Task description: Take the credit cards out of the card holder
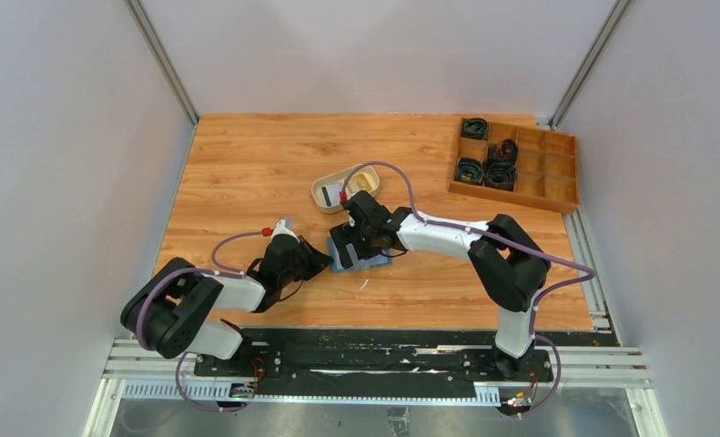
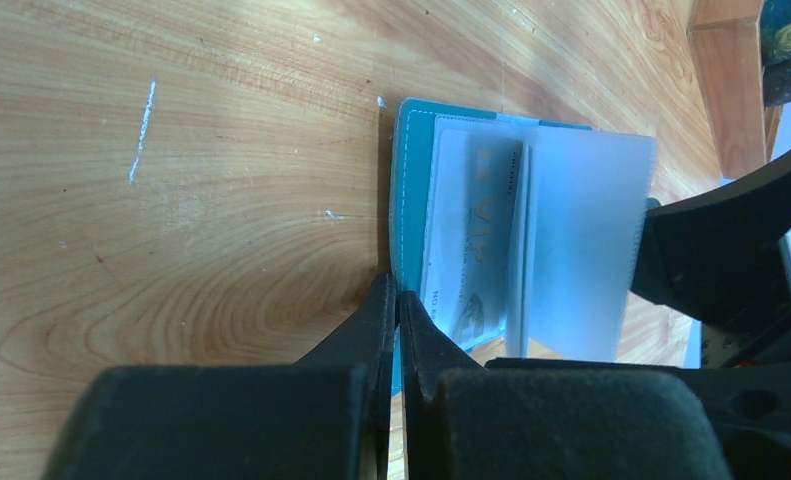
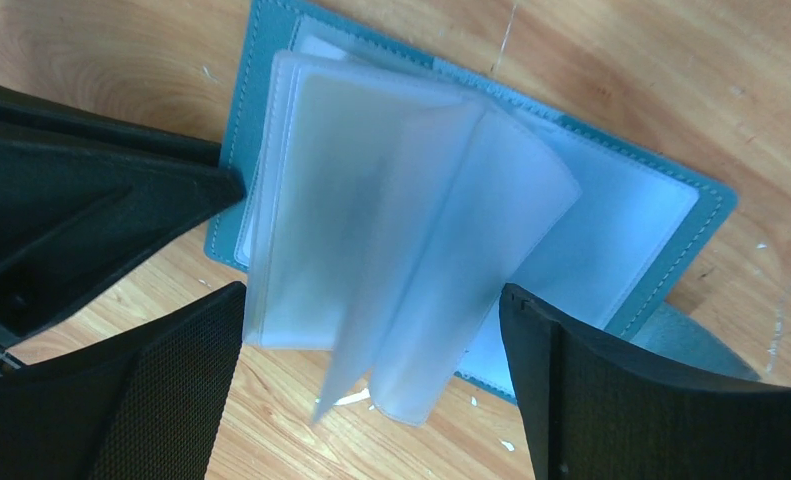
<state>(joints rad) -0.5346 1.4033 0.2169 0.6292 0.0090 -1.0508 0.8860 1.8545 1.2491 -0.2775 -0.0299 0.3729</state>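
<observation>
From above, the card holder (image 1: 360, 255) lies open on the desk (image 1: 247, 164), just on the near side of the cream oval tray (image 1: 323, 202) and well apart from the wooden compartment box (image 1: 556, 187). My left arm reaches in low from the holder's left, and my left fingers (image 1: 325, 260) touch its edge. My right arm stretches across from the other side, elbow raised, with my right fingers (image 1: 363, 238) hanging directly over the holder.

My left wrist view shows the holder's teal cover flat on the wood, with clear sleeves (image 2: 581, 240) standing up from its spine. One whitish credit card (image 2: 476, 230) with pale gold lettering sits inside a sleeve. My left fingers are pressed together, their tips on the cover's near edge, with nothing visible between them.

My right wrist view shows the frosted sleeves fanned upward off the open cover. My right fingers stand wide apart, one on each side of the fan, gripping nothing.
</observation>
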